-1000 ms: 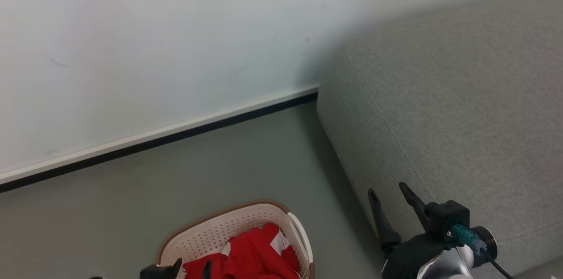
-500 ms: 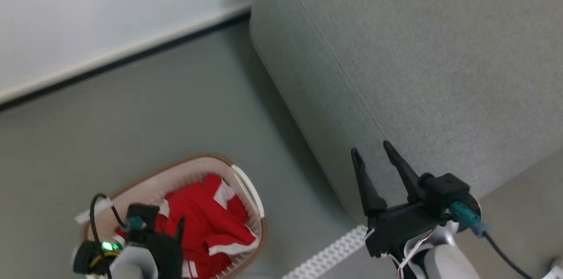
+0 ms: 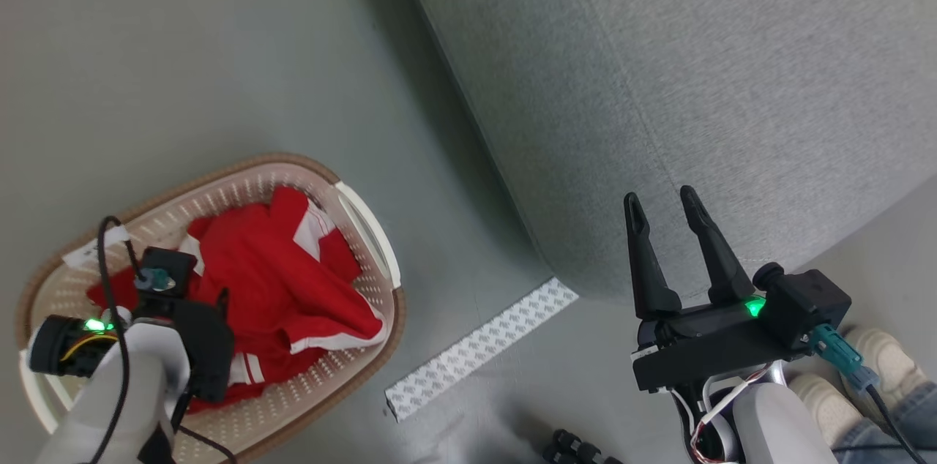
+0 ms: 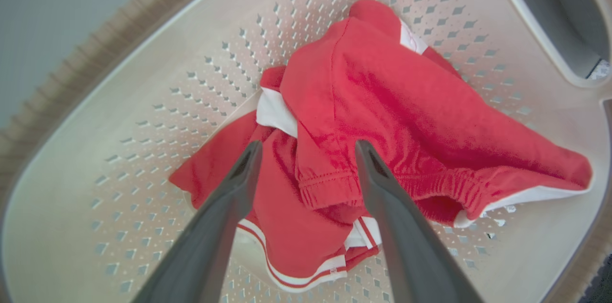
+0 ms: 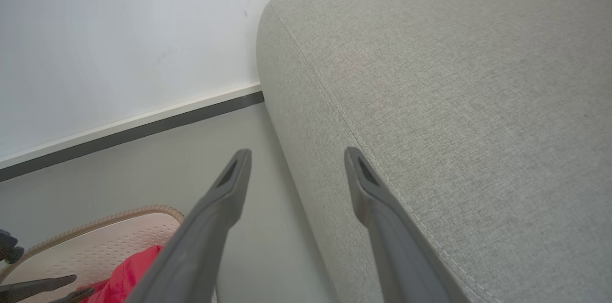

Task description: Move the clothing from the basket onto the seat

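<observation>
Left gripper [image 4: 308,145], fingers apart, hangs over red white-trimmed fabric clothing [image 4: 382,102] in the cream perforated plastic basket [image 4: 143,126]; the first grab looks due, so lower and pinch

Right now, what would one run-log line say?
left gripper: open, above clothing in basket | right gripper: open, empty, near seat edge
</observation>
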Available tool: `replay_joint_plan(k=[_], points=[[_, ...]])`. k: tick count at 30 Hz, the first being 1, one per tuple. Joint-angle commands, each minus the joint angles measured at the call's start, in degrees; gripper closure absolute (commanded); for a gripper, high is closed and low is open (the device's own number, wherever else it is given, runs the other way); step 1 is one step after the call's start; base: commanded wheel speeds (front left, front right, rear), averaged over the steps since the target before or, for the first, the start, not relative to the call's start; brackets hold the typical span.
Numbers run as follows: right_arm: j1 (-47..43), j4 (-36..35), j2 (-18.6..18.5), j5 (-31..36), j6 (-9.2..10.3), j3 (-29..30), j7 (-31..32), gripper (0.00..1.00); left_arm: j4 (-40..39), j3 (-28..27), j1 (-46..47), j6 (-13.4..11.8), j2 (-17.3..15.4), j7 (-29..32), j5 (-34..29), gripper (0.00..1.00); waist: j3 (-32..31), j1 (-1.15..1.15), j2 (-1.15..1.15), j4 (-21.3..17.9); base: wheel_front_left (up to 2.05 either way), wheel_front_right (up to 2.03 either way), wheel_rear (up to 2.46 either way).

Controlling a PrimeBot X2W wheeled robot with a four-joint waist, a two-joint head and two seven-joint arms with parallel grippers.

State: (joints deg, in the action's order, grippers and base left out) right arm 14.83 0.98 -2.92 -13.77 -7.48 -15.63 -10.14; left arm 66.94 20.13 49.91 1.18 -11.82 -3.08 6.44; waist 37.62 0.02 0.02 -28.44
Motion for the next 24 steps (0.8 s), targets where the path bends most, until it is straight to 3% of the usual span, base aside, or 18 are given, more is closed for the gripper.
replay_joint_plan(k=[1,11,14,24], points=[[0.39,-0.50,0.21,-0.27,-0.02,0.03,-0.48,0.00,0.86,-0.18,1.08,-0.01,-0.82,0.29,-0.16,0.00,5.57,-0.02,-0.02,-0.15,0.15,0.15,0.15],[-2.27,-2.86,0.19,-0.89,-0.02,-0.88,-1.24,0.00,3.79,-2.09,2.56,2.87,-4.24,-0.82,3.50,0.00,8.64,-0.02,-0.02,0.89,0.13,0.13,0.13],[-2.76,-2.97,0.19,-1.09,-0.02,-1.16,-1.57,0.00,4.11,-2.30,2.73,4.31,-4.26,-1.58,4.34,0.00,8.85,-0.02,-0.02,0.94,0.07,0.07,0.07],[-1.92,-2.21,0.17,-1.76,-0.02,-1.90,-2.23,0.00,4.43,-0.12,4.07,5.70,-3.51,-4.49,4.54,0.00,9.06,-0.02,-0.02,0.74,0.01,0.01,0.01]])
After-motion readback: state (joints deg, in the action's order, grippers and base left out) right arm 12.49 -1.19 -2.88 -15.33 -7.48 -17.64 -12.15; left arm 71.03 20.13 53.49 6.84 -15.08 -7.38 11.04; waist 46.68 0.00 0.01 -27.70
